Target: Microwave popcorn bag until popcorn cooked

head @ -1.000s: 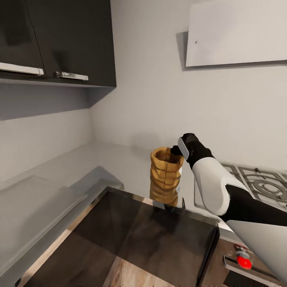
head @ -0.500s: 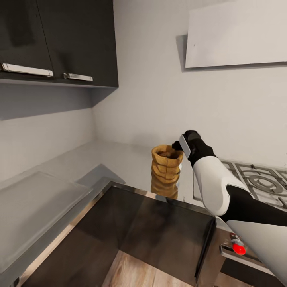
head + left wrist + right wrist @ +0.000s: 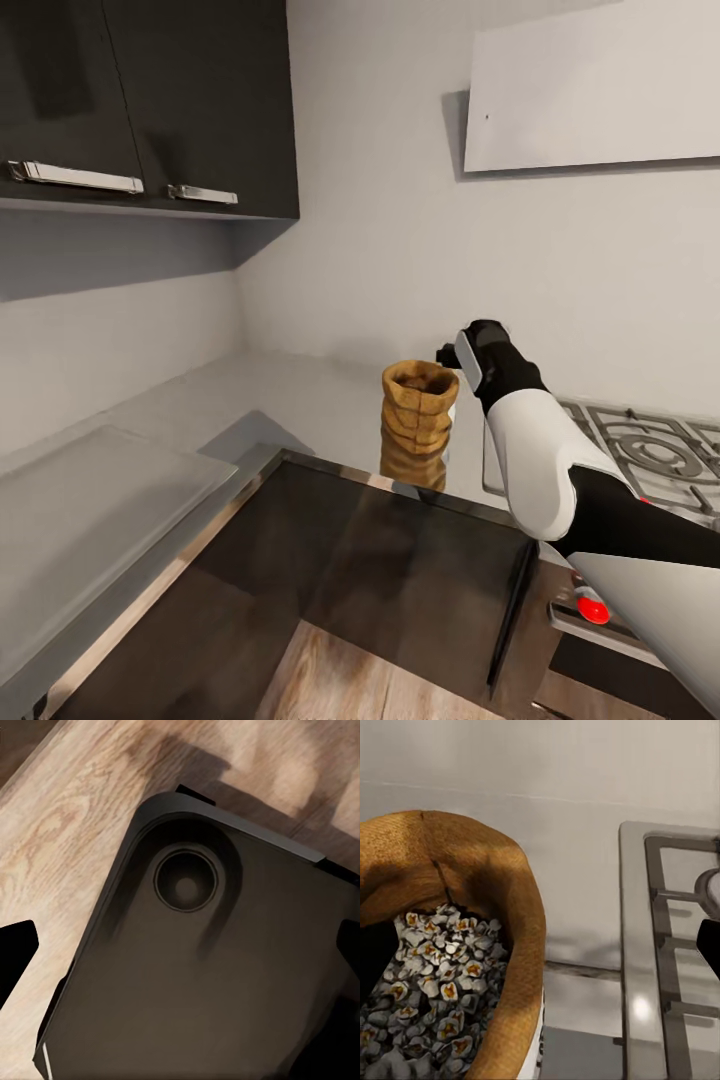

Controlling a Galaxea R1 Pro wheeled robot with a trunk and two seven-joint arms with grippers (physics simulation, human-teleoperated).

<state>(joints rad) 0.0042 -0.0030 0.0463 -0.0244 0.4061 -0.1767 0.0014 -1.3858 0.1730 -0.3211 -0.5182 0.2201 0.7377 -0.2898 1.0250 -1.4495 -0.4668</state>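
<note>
Grey countertop (image 3: 300, 400) runs along the far wall, with dark wall cabinets (image 3: 150, 100) at upper left and a gas hob (image 3: 640, 450) at right. My right claw (image 3: 447, 358) sits at the rolled rim of the popcorn bag (image 3: 415, 425); I cannot tell whether it is clenched. From the right wrist, kernels (image 3: 442, 997) fill the bag. Judged progress: early. Carrying, loading into the microwave and heating remain.
</note>
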